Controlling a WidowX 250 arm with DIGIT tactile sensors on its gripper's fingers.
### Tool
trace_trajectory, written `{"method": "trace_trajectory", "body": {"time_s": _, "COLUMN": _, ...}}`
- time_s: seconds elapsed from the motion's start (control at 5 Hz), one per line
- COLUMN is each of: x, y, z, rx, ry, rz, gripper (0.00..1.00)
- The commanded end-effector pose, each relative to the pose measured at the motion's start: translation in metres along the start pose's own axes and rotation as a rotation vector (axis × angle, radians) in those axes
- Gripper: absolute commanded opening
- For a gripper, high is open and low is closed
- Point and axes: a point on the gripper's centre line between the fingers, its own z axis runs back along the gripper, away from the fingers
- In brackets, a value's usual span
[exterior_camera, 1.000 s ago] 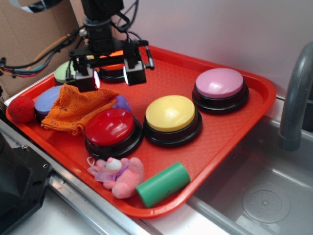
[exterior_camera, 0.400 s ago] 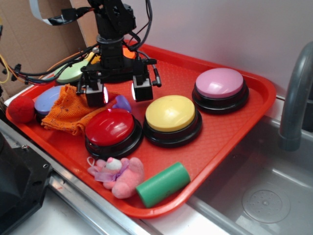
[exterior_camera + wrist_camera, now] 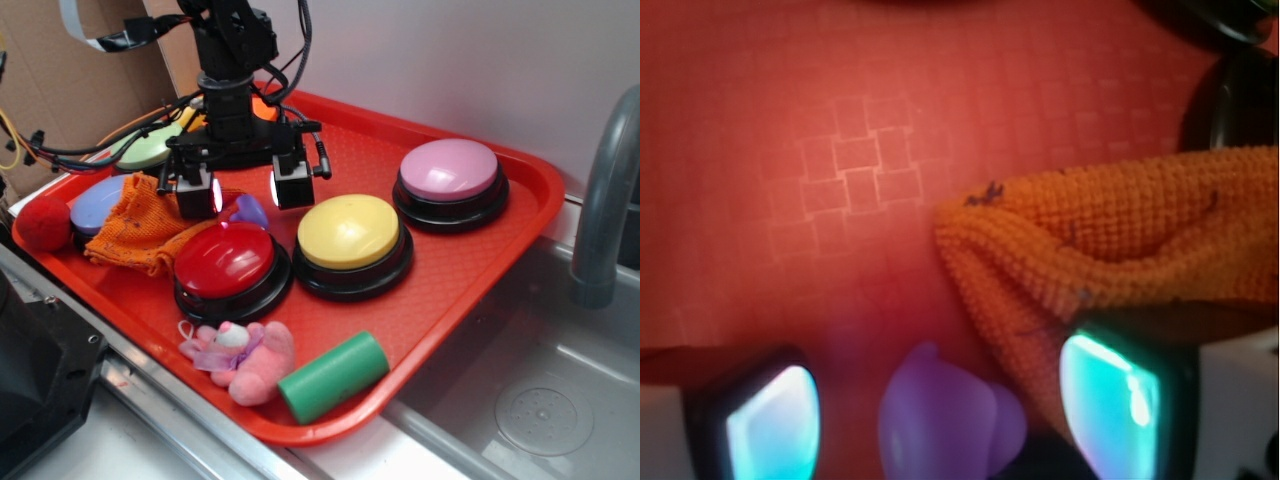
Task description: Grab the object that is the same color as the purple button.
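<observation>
Purple and smooth, the small rounded object (image 3: pixel 250 210) sits on a red plastic tray (image 3: pixel 470 270) with a fine woven-grid embossing, just behind the glossy red button (image 3: pixel 227 259) and beside a crumpled orange knit cloth (image 3: pixel 150 225). The robot's hand (image 3: pixel 245 190) hangs over it with its two fingers spread apart, one on each side of the piece; neither pad touches it. In the wrist view the object (image 3: pixel 940 420) shows as a soft-edged violet lump between the two glowing pale-blue finger pads (image 3: pixel 770 420), with the coarse, looped weave of the cloth (image 3: pixel 1110 250) folded in from the right and reaching under the right-hand pad. Elsewhere on the tray stand domed buttons on black bases: yellow (image 3: pixel 350 232), pink (image 3: pixel 449 170), a lavender-blue one (image 3: pixel 100 203) partly under the cloth, and a pale green one (image 3: pixel 150 148) behind the arm. A pink plush toy (image 3: pixel 240 358) and a matte green cylinder (image 3: pixel 333 375) lie at the near edge, a fuzzy red ball (image 3: pixel 43 222) at the left corner.
</observation>
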Motion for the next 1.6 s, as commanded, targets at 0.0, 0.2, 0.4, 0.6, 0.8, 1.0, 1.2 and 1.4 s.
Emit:
{"method": "trace_trajectory", "body": {"time_s": 0.0, "x": -0.013, "y": 0.003, "z": 0.004, "rx": -0.032, "ry": -0.027, "rz": -0.021, "gripper": 0.04}}
{"method": "trace_trajectory", "body": {"time_s": 0.2, "x": -0.015, "y": 0.002, "z": 0.001, "rx": -0.027, "ry": -0.029, "rz": -0.015, "gripper": 0.0}}
{"method": "trace_trajectory", "body": {"time_s": 0.4, "x": -0.014, "y": 0.002, "z": -0.001, "rx": -0.02, "ry": -0.034, "rz": -0.007, "gripper": 0.0}}
{"method": "trace_trajectory", "body": {"time_s": 0.6, "x": -0.005, "y": 0.004, "z": 0.004, "rx": -0.03, "ry": -0.047, "rz": 0.03, "gripper": 0.0}}
{"method": "trace_trajectory", "body": {"time_s": 0.8, "x": 0.01, "y": 0.005, "z": 0.022, "rx": -0.063, "ry": -0.076, "rz": 0.051, "gripper": 0.0}}
{"method": "trace_trajectory", "body": {"time_s": 1.0, "x": 0.029, "y": 0.005, "z": 0.06, "rx": -0.107, "ry": -0.071, "rz": -0.023, "gripper": 0.0}}
{"method": "trace_trajectory", "body": {"time_s": 1.2, "x": 0.046, "y": 0.003, "z": 0.1, "rx": -0.14, "ry": -0.109, "rz": -0.118, "gripper": 0.0}}
{"method": "trace_trajectory", "body": {"time_s": 1.4, "x": 0.052, "y": -0.002, "z": 0.135, "rx": -0.166, "ry": -0.154, "rz": -0.288, "gripper": 0.0}}
